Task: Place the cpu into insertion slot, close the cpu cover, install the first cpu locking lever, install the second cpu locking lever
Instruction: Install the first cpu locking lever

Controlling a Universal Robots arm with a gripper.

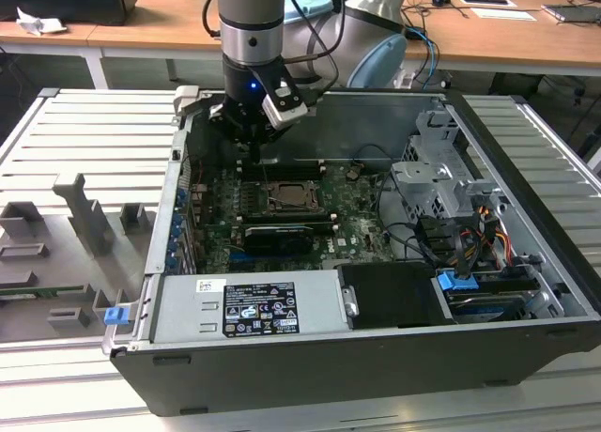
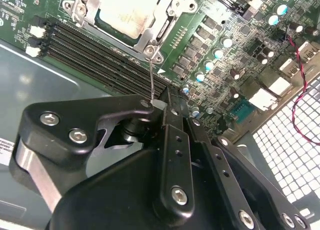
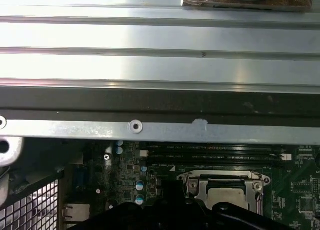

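The open computer case [image 1: 376, 357] lies on the ribbed table [image 1: 84, 131]. Inside it, the insertion slot [image 1: 285, 196] sits on the circuit board [image 1: 352, 216], with the cpu [image 2: 129, 10] lying in it and the cpu cover [image 2: 155, 32] down around the chip. The drive cage [image 1: 434, 183] stands toward the exterior view's right of the slot. The gripper [image 1: 258, 155] hangs just behind the slot, above the memory slots [image 2: 95, 55]. A wooden desk [image 1: 507, 33] stands behind the case.

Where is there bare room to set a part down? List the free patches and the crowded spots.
Free: the ribbed grey table beyond the grey fixture blocks, and the flat power supply top. Crowded: the green circuit board around the cpu cover, beneath the hand, and the cabled drive cage.
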